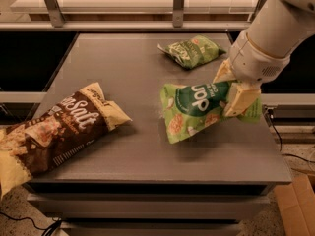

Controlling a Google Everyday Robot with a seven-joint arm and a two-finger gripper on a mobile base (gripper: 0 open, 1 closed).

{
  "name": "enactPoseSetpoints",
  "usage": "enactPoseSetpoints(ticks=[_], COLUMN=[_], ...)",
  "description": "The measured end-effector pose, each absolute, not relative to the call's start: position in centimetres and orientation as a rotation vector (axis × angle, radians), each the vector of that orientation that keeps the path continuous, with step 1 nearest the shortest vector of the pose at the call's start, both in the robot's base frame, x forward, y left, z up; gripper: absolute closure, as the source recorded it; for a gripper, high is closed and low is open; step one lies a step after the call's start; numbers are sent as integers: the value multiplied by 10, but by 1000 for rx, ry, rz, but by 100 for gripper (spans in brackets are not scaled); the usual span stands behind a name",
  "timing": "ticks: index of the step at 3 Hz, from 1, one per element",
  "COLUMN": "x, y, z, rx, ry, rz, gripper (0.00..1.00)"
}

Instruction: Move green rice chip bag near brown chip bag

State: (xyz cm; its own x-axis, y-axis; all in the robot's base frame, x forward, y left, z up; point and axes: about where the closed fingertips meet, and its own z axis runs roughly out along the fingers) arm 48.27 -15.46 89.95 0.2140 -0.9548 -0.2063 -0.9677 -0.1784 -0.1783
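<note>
Firmly closed on the right end of the rice bag [194, 107], the gripper [233, 88] sits right of centre in the frame. The bag slants down to the left, casting a shadow on the table [133, 161]. The brown bag [59, 132] lies at lower left, well apart, overhanging the table's edge. A smaller green bag [192, 50] lies at upper centre.

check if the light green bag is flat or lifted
Lifted and tilted: the hand, above the table on the right, clamps the light green bag by its right end; shadow beneath.
</note>
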Motion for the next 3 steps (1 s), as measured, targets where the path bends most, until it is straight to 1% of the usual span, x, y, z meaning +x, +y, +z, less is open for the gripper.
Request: enactPoseSetpoints(ticks=[1, 3], x=[499, 505], y=[-134, -125], z=[917, 918], rx=[-2229, -2234], ry=[1742, 1713], rz=[73, 71], gripper=[100, 100])
